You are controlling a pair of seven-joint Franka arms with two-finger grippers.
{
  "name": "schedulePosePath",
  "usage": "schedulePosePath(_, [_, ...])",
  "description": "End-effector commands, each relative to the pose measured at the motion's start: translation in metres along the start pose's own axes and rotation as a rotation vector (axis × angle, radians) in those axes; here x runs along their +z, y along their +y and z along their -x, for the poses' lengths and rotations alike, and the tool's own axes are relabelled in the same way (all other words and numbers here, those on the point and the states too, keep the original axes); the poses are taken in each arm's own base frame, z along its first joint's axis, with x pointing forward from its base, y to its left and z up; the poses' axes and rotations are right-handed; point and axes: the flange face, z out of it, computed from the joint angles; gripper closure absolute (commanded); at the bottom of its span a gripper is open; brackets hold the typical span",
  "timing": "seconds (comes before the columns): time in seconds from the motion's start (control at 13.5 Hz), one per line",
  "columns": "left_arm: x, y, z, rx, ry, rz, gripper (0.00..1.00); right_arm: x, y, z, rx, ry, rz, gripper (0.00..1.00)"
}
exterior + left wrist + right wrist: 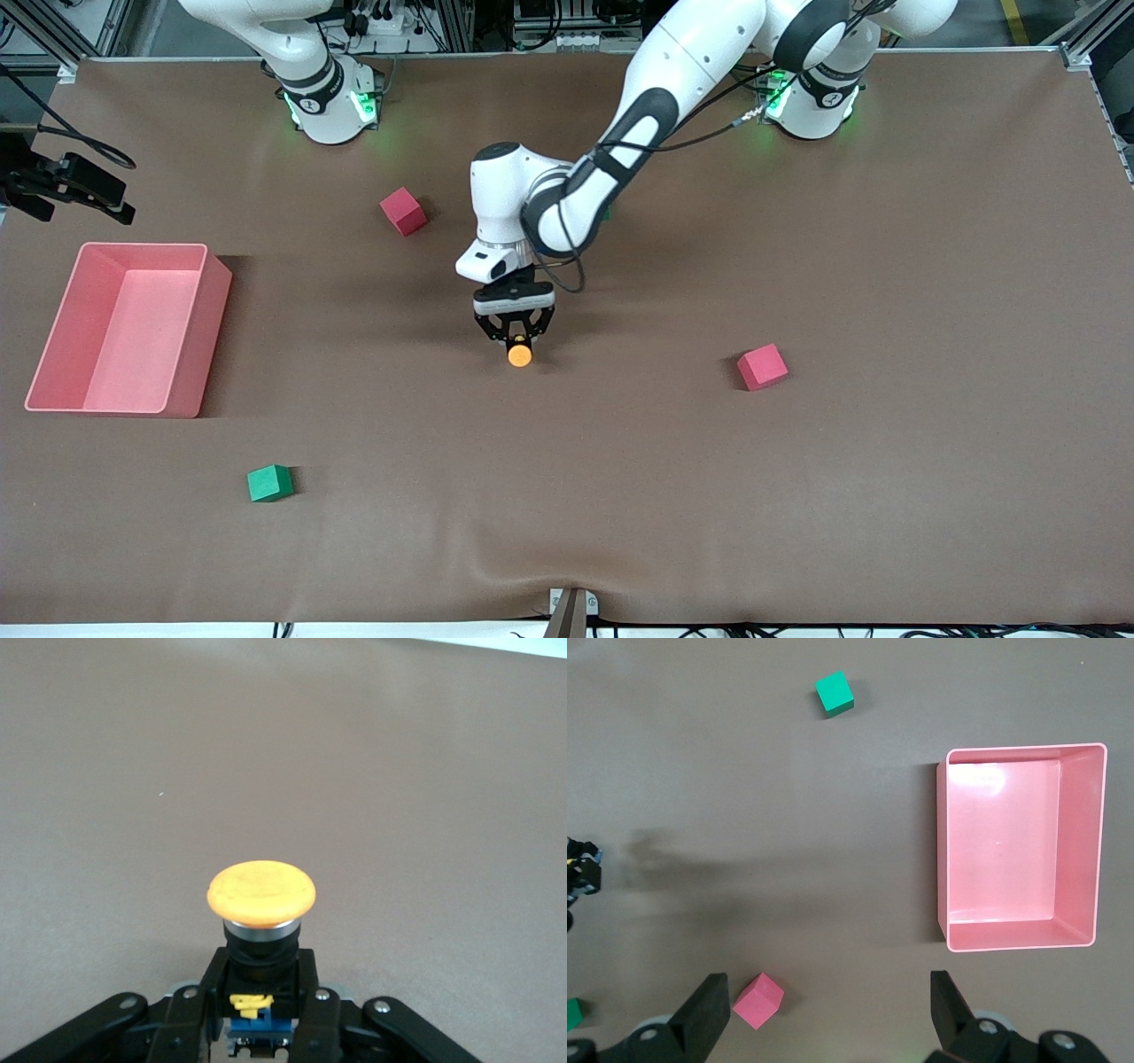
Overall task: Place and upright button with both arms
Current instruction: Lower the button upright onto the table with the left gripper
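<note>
The button [519, 354] has a round orange cap on a black body with a bluish base. My left gripper [517, 339] is shut on its black body at the middle of the table, low over the brown mat. In the left wrist view the fingers [308, 983] of the left gripper [262, 973] clamp the body from both sides, and the button's cap [261, 893] points away from the palm. My right gripper [828, 1005] shows at the left edge of the front view. In its wrist view it is open and empty, high over the mat near a red cube [759, 1001].
A pink bin [209, 328] stands toward the right arm's end and also shows in the right wrist view [943, 859]. One red cube [403, 211] lies near the right arm's base, another [762, 367] toward the left arm's end. A green cube [269, 483] lies nearer the front camera.
</note>
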Motion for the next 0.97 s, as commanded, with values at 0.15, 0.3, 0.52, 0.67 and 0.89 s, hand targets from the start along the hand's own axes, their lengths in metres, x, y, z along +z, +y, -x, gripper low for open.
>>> schedulePosePath(0.15, [0.035, -0.008, 0.049, 0.12, 0.224, 0.051, 1.0, -0.004, 0.002, -0.002, -0.007, -0.002, 0.007, 0.0])
schedulePosePath(0.3, [0.043, -0.013, 0.055, 0.167, 0.298, 0.045, 1.0, -0.004, 0.005, -0.002, -0.002, -0.002, 0.007, 0.0])
schedulePosePath(0.52, [0.043, -0.011, 0.065, 0.18, 0.303, 0.04, 1.0, -0.004, 0.003, -0.002, -0.005, -0.002, 0.007, 0.0])
schedulePosePath(0.67, [0.046, -0.013, 0.069, 0.183, 0.297, 0.036, 0.93, -0.004, 0.004, -0.002, -0.004, -0.002, 0.007, 0.0])
schedulePosePath(0.89, [0.049, -0.017, 0.074, 0.166, 0.289, 0.033, 0.92, -0.004, 0.003, -0.002, -0.004, 0.0, 0.005, 0.0])
